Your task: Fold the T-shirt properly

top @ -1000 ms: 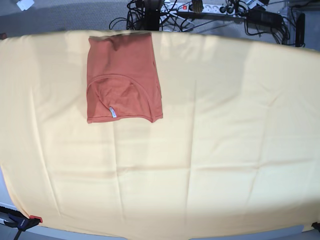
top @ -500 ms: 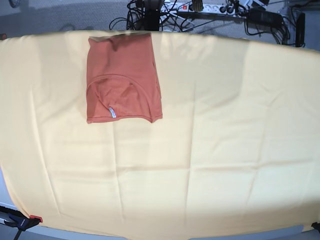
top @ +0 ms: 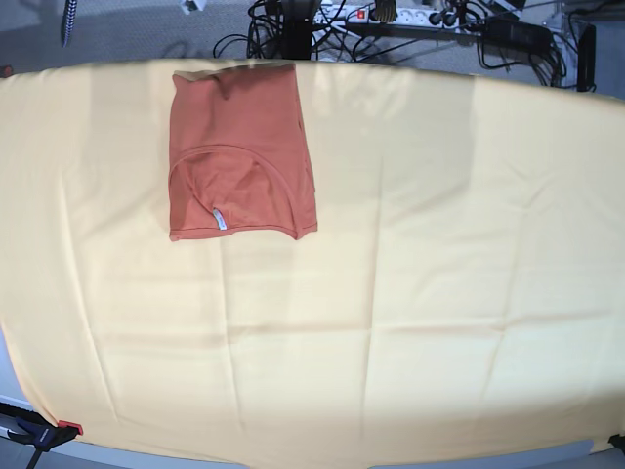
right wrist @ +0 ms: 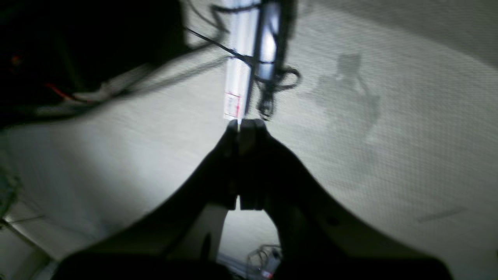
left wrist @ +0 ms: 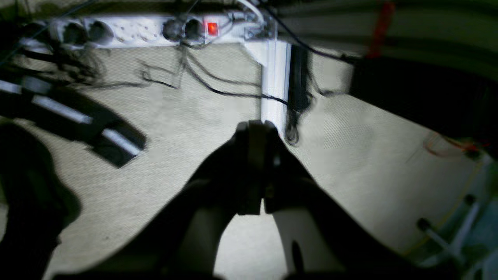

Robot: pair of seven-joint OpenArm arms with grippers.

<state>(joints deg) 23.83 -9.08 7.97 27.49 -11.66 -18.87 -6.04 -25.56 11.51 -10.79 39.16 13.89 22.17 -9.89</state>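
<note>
The T-shirt (top: pixel 239 151) lies folded into a rectangle, white label (top: pixel 220 220) showing, at the far left of the pale yellow cloth (top: pixel 410 293) covering the tabletop; right end effector (right wrist: pixel 245 126) and left end effector (left wrist: pixel 258 128) are pressed together, empty, over grey carpet (left wrist: pixel 186 116)

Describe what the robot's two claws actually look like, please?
Both look alike: the left gripper and right gripper each have two dark, almost black fingers that taper from a broad base to blunt tips, with a pale panel between the bases. No markings or cables show on them.
</note>
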